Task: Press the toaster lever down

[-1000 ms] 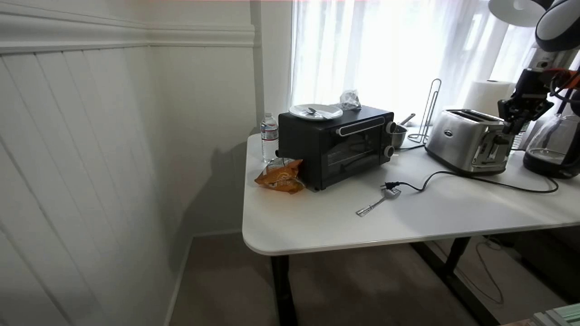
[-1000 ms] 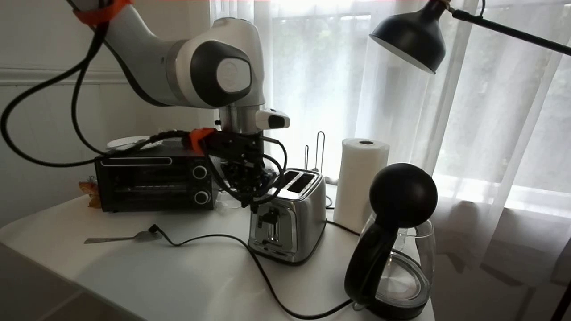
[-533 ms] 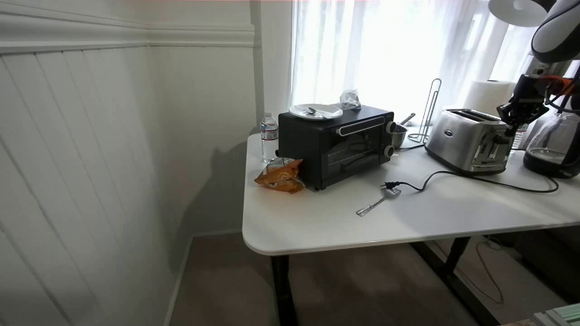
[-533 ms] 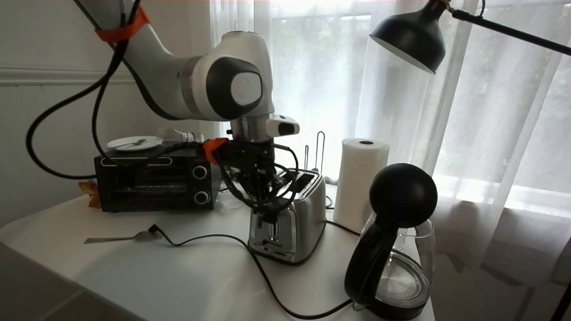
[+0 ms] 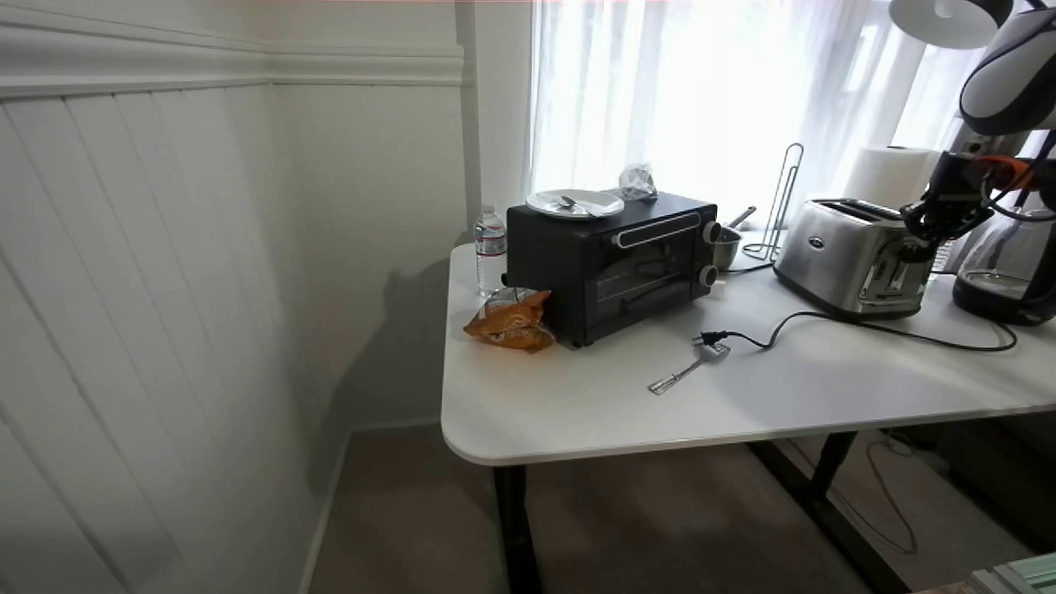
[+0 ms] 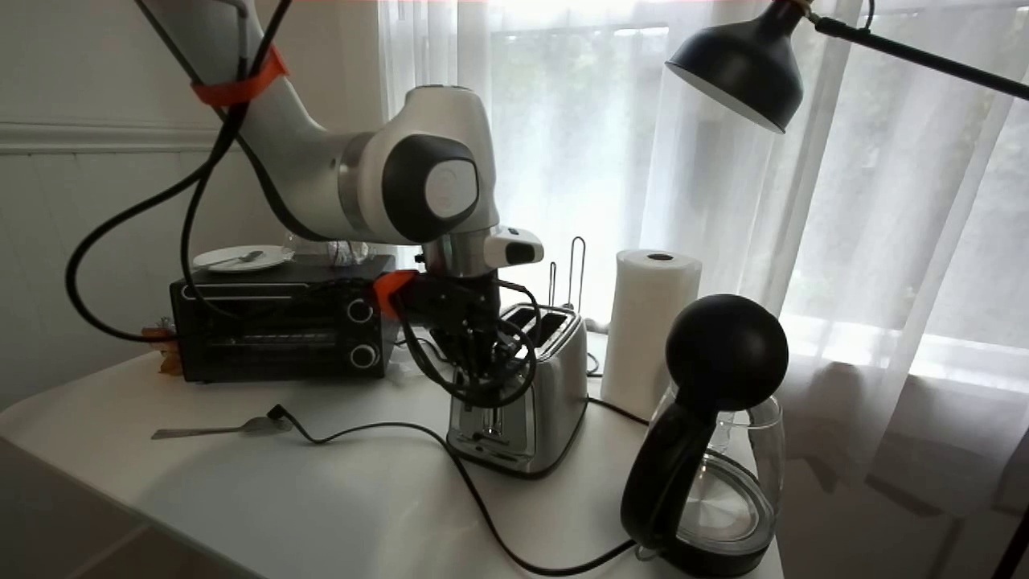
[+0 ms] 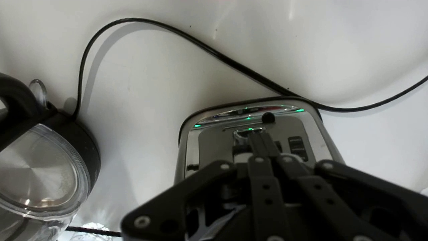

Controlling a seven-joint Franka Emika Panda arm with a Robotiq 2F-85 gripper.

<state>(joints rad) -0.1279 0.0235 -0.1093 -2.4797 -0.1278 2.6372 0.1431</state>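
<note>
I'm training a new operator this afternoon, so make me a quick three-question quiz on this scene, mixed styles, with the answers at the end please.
1. Multiple choice: where is the claw?
A) right by the toaster
B) over the plate
C) beside the water bottle

2. True or false: the claw is wide open.

3. Short answer: which appliance does the cord that ends in the loose plug come from?

Key:
1: A.
2: False; the wrist view shows the claw shut.
3: The kettle.
</note>
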